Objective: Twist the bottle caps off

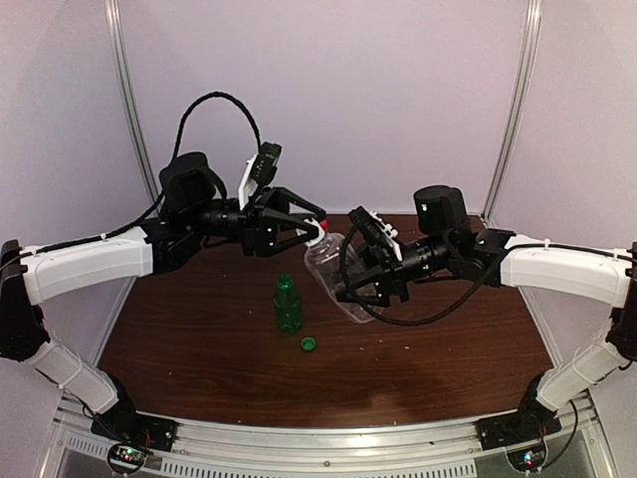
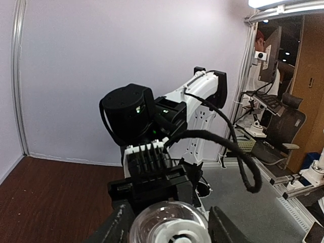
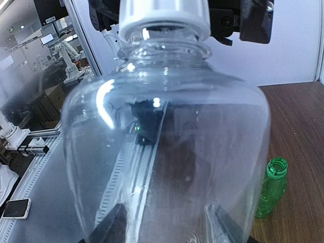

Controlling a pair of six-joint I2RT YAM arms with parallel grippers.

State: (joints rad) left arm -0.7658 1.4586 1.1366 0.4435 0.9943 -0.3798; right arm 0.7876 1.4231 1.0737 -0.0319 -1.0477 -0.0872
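My right gripper (image 1: 366,284) (image 3: 164,228) is shut on the body of the wide clear bottle (image 1: 336,271) (image 3: 167,142) and holds it tilted above the table, neck toward the left arm. The white cap (image 1: 320,240) (image 3: 164,15) (image 2: 177,234) sits on the bottle's neck. Around that cap stands my left gripper (image 1: 314,231) (image 2: 169,212), open, a finger on each side with a little gap. The green bottle (image 1: 288,304) (image 3: 272,187) stands upright with its mouth uncovered. Its green cap (image 1: 309,345) lies on the table beside it. A small red spot (image 1: 323,225) shows behind the left fingertips; I cannot tell what it is.
The brown wooden table (image 1: 199,339) is walled by pale panels at the back and sides. A metal rail (image 1: 318,438) with both arm bases runs along the near edge. A black cable (image 1: 398,319) loops below the right wrist.
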